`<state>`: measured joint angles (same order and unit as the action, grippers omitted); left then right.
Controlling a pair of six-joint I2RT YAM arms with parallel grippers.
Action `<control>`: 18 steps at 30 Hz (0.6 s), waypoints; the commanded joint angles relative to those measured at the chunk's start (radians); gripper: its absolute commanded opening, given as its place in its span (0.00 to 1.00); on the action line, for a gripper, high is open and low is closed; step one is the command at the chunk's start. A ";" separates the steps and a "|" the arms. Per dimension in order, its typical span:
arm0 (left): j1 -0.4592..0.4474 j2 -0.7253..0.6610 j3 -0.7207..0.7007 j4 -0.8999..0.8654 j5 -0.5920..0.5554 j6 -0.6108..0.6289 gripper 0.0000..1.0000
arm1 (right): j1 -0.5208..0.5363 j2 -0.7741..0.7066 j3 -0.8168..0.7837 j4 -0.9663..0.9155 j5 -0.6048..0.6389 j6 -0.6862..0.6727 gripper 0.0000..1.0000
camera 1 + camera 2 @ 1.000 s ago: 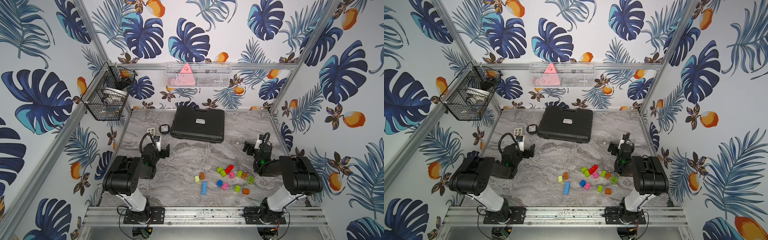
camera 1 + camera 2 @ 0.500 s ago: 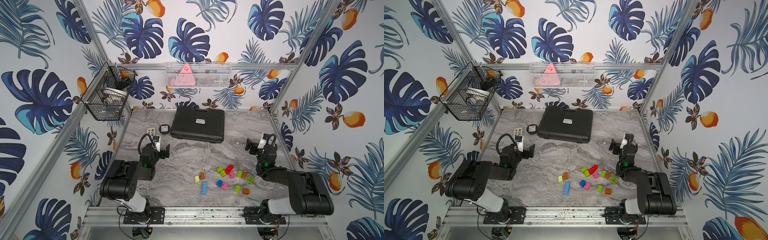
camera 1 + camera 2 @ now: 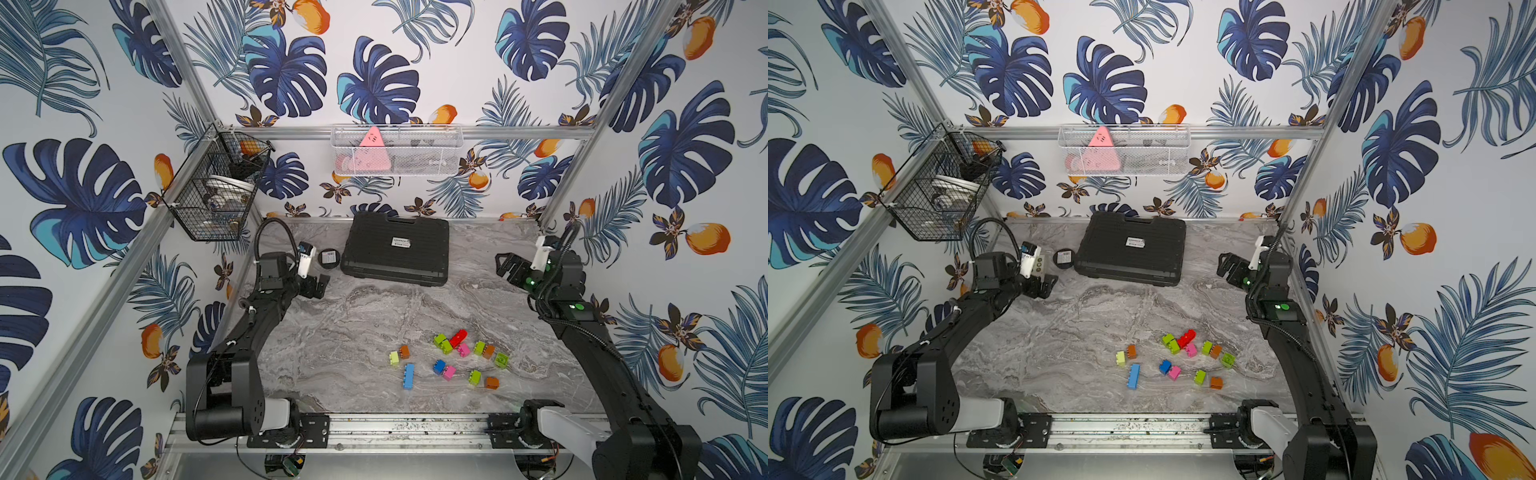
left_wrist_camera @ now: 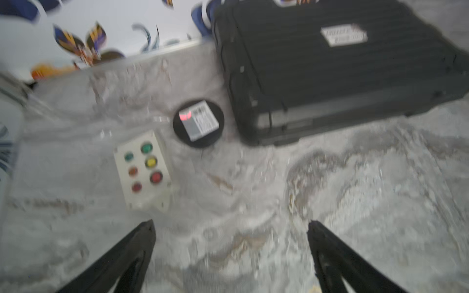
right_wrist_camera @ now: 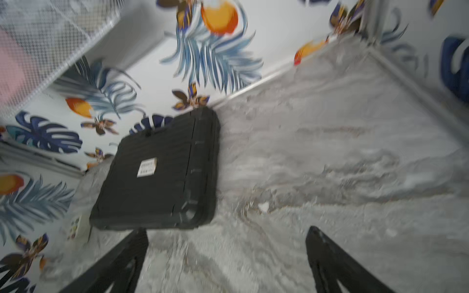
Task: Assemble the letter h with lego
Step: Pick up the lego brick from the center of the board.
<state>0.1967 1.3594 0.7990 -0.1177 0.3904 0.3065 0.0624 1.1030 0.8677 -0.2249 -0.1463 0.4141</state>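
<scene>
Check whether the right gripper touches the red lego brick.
Apart: a top view shows the right gripper far from the red lego brick, bare table between.

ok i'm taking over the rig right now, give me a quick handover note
Left pincer: open, empty, above the grey marble-patterned tabletop near the white box with coloured buttons.
Right pincer: open, empty, by the far right side, facing the black plastic case.
Small studded plastic lego bricks, lime, orange, pink, blue and red: scattered on the tabletop's near right part; some touch in pairs, one long blue brick lies apart.
Done: nothing, no h shape yet.
Left: pick the bricks and build the whole h.
</scene>
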 commanded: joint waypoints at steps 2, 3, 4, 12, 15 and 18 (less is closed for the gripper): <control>0.068 -0.032 -0.061 -0.213 0.085 0.141 0.99 | 0.291 0.067 0.070 -0.291 0.105 0.053 0.95; 0.083 -0.034 -0.073 -0.210 0.082 0.144 0.99 | 0.362 0.099 0.089 -0.333 0.144 0.062 0.92; 0.099 -0.034 -0.082 -0.211 0.092 0.144 0.99 | 0.424 0.125 0.101 -0.356 0.154 0.077 0.88; 0.136 -0.036 -0.096 -0.212 0.135 0.163 0.99 | 0.928 0.374 0.205 -0.463 0.270 0.044 0.77; 0.136 -0.036 -0.096 -0.212 0.137 0.163 0.99 | 1.073 0.472 0.253 -0.468 0.283 -0.142 0.73; 0.138 -0.033 -0.093 -0.212 0.137 0.160 0.99 | 1.168 0.534 0.260 -0.455 0.307 -0.422 0.72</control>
<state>0.3317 1.3277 0.7029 -0.3111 0.5045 0.4473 1.1797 1.6020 1.1168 -0.6365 0.1116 0.2749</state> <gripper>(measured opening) 0.990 0.716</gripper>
